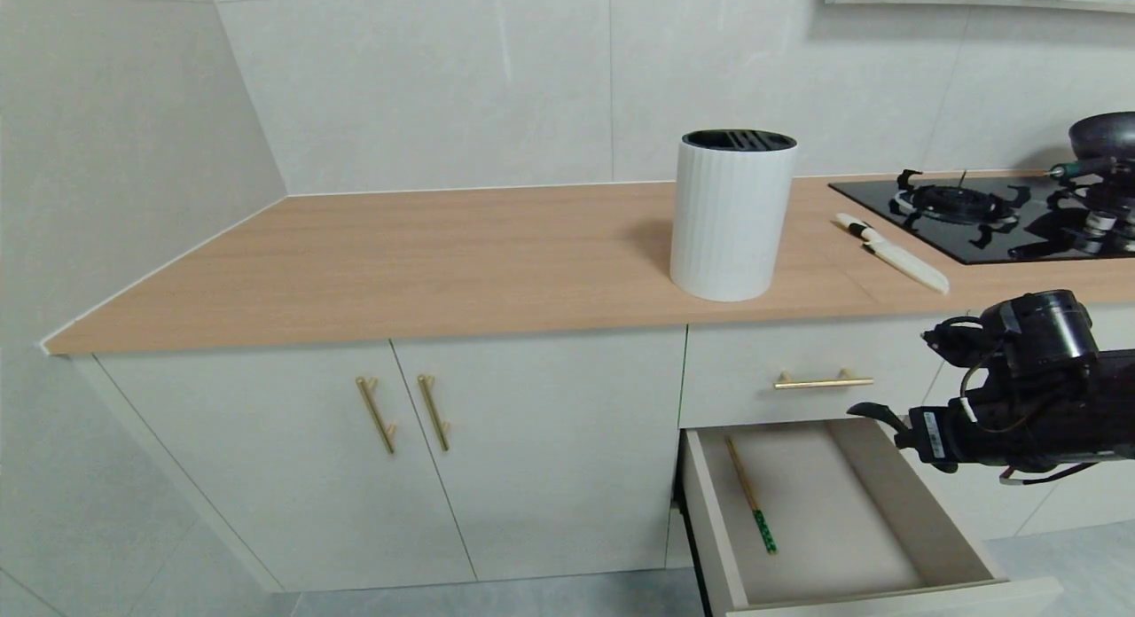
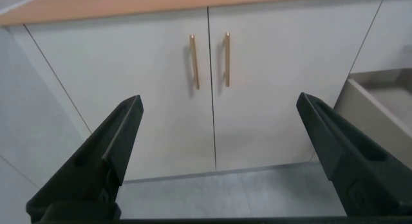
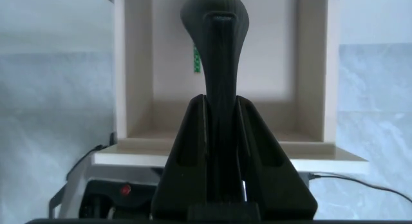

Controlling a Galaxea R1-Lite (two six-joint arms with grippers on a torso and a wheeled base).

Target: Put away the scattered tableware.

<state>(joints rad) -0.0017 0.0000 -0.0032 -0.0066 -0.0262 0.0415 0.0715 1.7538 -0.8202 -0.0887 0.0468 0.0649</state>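
A: Tableware?
B: The knife [image 1: 891, 253] lies on the counter [image 1: 443, 262] near the hob [image 1: 975, 236]; chopsticks [image 1: 752, 497] near the open drawer [image 1: 709, 511]'s left wall.
A: Grippers?
B: The left gripper [image 2: 219, 103] is spread wide; the right gripper [image 3: 215, 18] is clenched, holding a black utensil, by the drawer's right wall.

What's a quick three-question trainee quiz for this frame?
1. True or false: the drawer is pulled open.
2. What lies in the drawer? A) chopsticks B) a spoon C) a fork
3. Fill in: the left gripper faces the cabinet doors with its fingers ___.
Key: 1 true; 2 A; 3 open.
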